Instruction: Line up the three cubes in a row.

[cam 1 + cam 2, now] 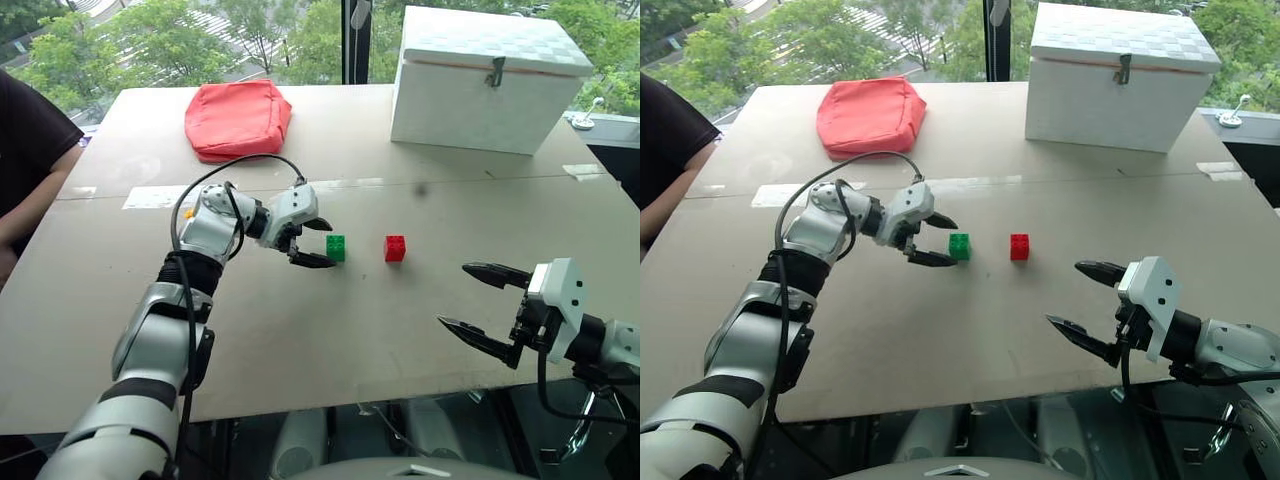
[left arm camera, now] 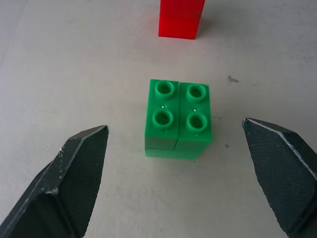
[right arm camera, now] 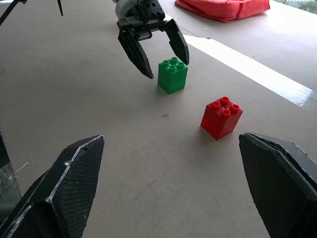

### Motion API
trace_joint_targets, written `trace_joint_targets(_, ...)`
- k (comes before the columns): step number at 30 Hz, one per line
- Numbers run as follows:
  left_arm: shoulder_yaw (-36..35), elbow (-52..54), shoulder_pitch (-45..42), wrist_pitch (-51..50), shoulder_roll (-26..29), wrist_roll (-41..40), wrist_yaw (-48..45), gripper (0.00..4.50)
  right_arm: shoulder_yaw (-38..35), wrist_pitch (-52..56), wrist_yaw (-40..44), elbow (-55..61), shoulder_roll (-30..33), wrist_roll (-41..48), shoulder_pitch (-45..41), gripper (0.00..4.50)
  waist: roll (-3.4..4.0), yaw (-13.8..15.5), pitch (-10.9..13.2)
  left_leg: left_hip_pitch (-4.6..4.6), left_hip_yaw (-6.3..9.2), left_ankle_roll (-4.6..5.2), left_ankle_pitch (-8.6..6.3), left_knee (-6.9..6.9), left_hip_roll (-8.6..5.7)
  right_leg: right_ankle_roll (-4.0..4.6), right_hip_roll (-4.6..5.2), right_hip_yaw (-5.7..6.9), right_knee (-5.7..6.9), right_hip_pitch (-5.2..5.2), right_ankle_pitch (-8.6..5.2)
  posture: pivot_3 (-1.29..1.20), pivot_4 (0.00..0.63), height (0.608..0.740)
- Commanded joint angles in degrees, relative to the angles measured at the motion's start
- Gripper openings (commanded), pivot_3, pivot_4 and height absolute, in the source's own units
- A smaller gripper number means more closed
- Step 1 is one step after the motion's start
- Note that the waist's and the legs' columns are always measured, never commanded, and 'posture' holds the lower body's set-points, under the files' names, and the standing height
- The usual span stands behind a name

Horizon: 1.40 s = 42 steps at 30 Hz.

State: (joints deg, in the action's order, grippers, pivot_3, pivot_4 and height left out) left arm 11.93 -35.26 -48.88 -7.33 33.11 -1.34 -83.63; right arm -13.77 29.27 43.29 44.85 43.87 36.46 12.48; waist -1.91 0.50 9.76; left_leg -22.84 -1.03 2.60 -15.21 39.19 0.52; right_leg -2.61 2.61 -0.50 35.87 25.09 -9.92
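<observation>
A green cube (image 1: 336,248) and a red cube (image 1: 395,248) stand side by side on the tan table (image 1: 300,340), a small gap between them. Both have studded tops. My left gripper (image 1: 322,244) is open just to the left of the green cube, its tips at the cube's near side and not touching it. In the left wrist view the green cube (image 2: 178,119) sits free ahead of the two black fingers (image 2: 79,168), with the red cube (image 2: 181,17) beyond. My right gripper (image 1: 458,295) hangs open near the table's front right edge, holding nothing. A small yellow-orange bit (image 1: 188,213) shows behind my left forearm.
A red cushion (image 1: 238,118) lies at the back left and a large white box (image 1: 487,80) stands at the back right. A person's arm (image 1: 30,165) rests at the table's left edge. A pale tape strip (image 1: 150,196) crosses the board.
</observation>
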Motion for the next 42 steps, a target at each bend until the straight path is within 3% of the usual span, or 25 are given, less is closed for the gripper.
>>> trace_joint_targets(1, -6.41, 11.53, 4.33, -7.01, 3.93, -6.88, 0.45, 4.42, -0.67, -0.94, 0.10, 1.32, -0.19, 0.99, -0.85, 4.50, 0.00, -0.06, 0.00, 0.00, 0.02, 0.00, 0.00, 0.00, 0.02, 0.01, 0.00, 0.00, 0.00, 0.00, -0.01, 0.00, 0.150, 0.740)
trace_joint_targets(7, -23.06, 28.72, 15.84, -25.88, 9.92, -18.79, 10.91, 4.42, 0.43, -1.48, 1.08, 0.32, -0.56, 1.91, -2.73, 4.50, 0.01, -0.29, 0.00, 0.05, 0.02, 0.00, 0.00, 0.00, 0.11, -0.01, 0.03, 0.01, 0.02, 0.00, -0.04, 0.00, 0.150, 0.740)
trace_joint_targets(10, -30.91, 28.91, 19.97, -29.40, 13.05, -17.70, 20.93, 4.42, 2.79, -2.04, 2.02, -1.49, -0.87, 1.39, -5.41, 4.50, 0.02, -0.34, 0.00, 0.13, 0.02, 0.00, 0.00, 0.00, 0.10, 0.01, 0.04, 0.03, 0.01, -0.04, -0.08, 0.00, 0.150, 0.740)
trace_joint_targets(13, -33.03, 25.79, 22.23, -28.98, 15.49, -14.05, 29.56, 4.42, 4.62, -2.12, 2.76, -2.81, -1.18, 1.42, -8.26, 4.50, 0.02, -0.28, 0.00, 0.17, 0.04, -0.01, 0.00, -0.01, 0.10, 0.11, 0.03, 0.06, 0.02, -0.06, -0.14, 0.00, 0.150, 0.740)
trace_joint_targets(19, -29.57, 18.40, 22.05, -23.83, 17.68, -11.36, 31.80, 4.42, 7.06, -2.03, 4.33, -4.66, -1.48, 1.48, -11.75, 4.50, -0.02, 0.64, -0.02, 0.10, 0.03, -0.01, 0.00, -0.01, 0.05, 0.15, 0.10, 0.12, 0.00, -0.06, -0.13, 0.00, 0.150, 0.740)
trace_joint_targets(24, -22.28, 3.91, 14.82, -14.49, 19.51, -7.37, 26.29, 4.42, 7.69, -2.29, 4.57, -5.08, -1.55, 1.07, -12.22, 4.50, -0.06, 0.61, -0.04, 0.04, -0.09, -0.01, 0.00, -0.01, -0.02, 0.30, 0.15, 0.22, -0.02, -0.06, -0.05, 0.00, 0.150, 0.740)
trace_joint_targets(32, -13.44, -20.44, 0.08, -1.07, 17.03, 0.26, 23.85, 4.42, 6.04, -2.14, 3.33, -2.86, -1.11, 0.92, -10.02, 4.50, -0.07, 0.18, -0.05, 0.00, -0.21, -0.01, -0.01, -0.01, -0.14, 0.28, 0.12, 0.25, -0.02, -0.05, -0.02, 0.00, 0.150, 0.740)
trace_joint_targets(35, -10.93, -25.43, -2.41, 2.60, 16.88, 2.69, 22.00, 3.62, 5.13, -1.78, 2.76, -1.95, -0.80, 1.25, -9.16, 4.50, -0.09, 0.23, -0.05, -0.03, -0.19, -0.01, 0.00, -0.01, -0.15, 0.11, 0.11, 0.28, -0.02, -0.05, 0.08, 0.00, 0.150, 0.740)
trace_joint_targets(39, -10.37, -28.71, -4.65, 6.94, 16.68, 3.76, 20.54, 1.76, 4.28, -1.15, 2.06, -1.26, -0.44, 1.37, -8.55, 4.50, -0.11, 0.25, -0.07, -0.02, -0.19, -0.01, -0.01, -0.01, -0.09, 0.10, 0.12, 0.27, -0.01, -0.04, 0.08, 0.00, 0.150, 0.740)
trace_joint_targets(42, -11.49, -27.54, -4.73, 9.14, 16.39, 1.44, 14.10, 1.58, 3.98, -1.17, 2.11, -1.14, -0.31, 1.39, -8.12, 4.50, -0.12, 0.31, -0.07, -0.02, -0.18, -0.01, 0.00, 0.00, -0.04, 0.10, 0.13, 0.29, -0.01, -0.05, 0.07, 0.00, 0.150, 0.740)
